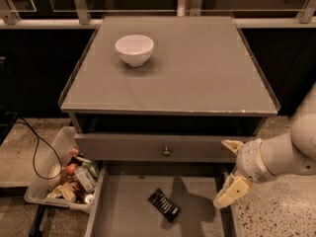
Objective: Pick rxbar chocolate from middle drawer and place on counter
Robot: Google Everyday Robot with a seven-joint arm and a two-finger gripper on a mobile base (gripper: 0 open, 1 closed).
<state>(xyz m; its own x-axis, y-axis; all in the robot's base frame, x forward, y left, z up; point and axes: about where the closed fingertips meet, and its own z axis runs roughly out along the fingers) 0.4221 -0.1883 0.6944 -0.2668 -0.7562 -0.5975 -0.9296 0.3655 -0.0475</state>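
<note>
The rxbar chocolate (164,205), a small flat black bar with white lettering, lies at an angle on the grey floor of the open middle drawer (123,214). The counter (192,73) is the large grey cabinet top above it. My gripper (228,169) is open and empty. It hangs over the drawer's right side wall, to the right of the bar and above it, with one cream finger near the drawer front above and the other lower down. Its shadow falls on the drawer floor beside the bar.
A white bowl (134,48) stands on the counter's back left. A shut grey drawer front with a round metal knob (166,152) sits above the open drawer. A clear plastic bin (54,184) of packets and bottles stands on the floor at left, with a black cable (37,152) beside it.
</note>
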